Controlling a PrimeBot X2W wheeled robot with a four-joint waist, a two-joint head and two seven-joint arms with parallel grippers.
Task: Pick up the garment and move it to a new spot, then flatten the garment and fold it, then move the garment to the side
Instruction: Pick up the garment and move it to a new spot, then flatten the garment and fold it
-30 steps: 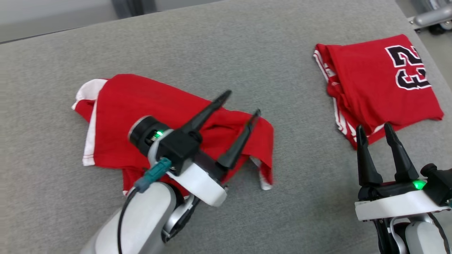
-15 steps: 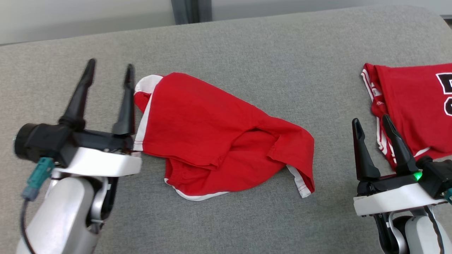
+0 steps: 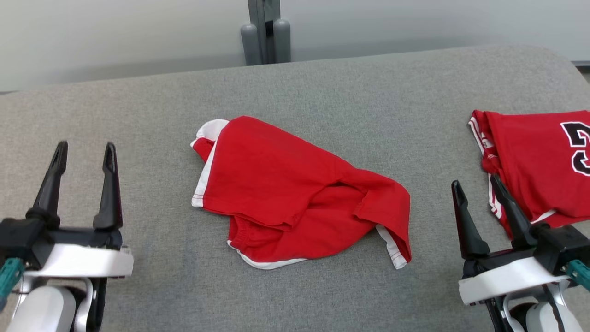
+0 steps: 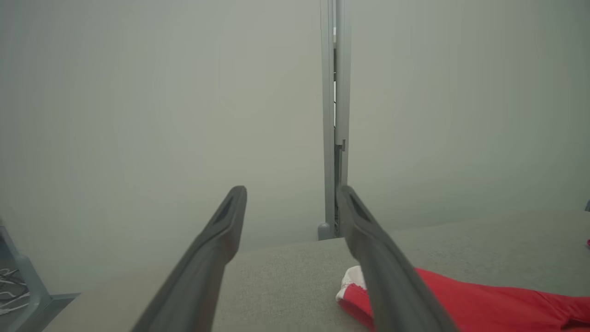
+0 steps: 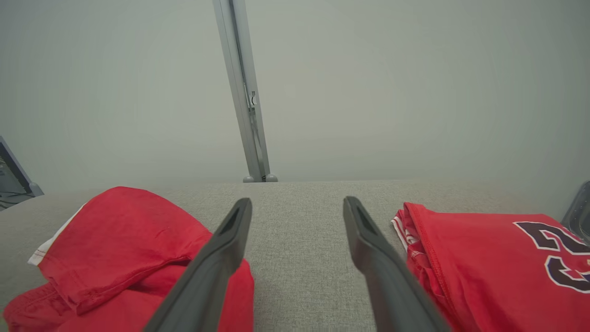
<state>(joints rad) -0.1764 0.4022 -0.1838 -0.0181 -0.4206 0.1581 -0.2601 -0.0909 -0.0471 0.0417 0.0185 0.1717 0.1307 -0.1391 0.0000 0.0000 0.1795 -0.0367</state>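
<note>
A crumpled red garment [image 3: 295, 193] with white trim lies in a loose heap at the middle of the grey table [image 3: 322, 92]. It also shows at the lower right of the left wrist view, garment [image 4: 484, 309], and at the lower left of the right wrist view, garment [image 5: 120, 240]. My left gripper [image 3: 84, 154] stands open at the lower left, apart from the cloth, nothing between its fingers. My right gripper [image 3: 477, 186] is open at the lower right, empty, beside the other red piece.
A folded red jersey [image 3: 539, 161] with a dark number lies at the table's right edge, also seen as the jersey [image 5: 498, 258]. A grey post [image 3: 263, 32] rises behind the table's far edge against a pale wall. Bare grey cloth surrounds the crumpled garment.
The head camera has swung, shifting the whole picture. My left gripper has come off from above the crumpled garment and drawn back to the lower left. The garment lies where it was let go.
</note>
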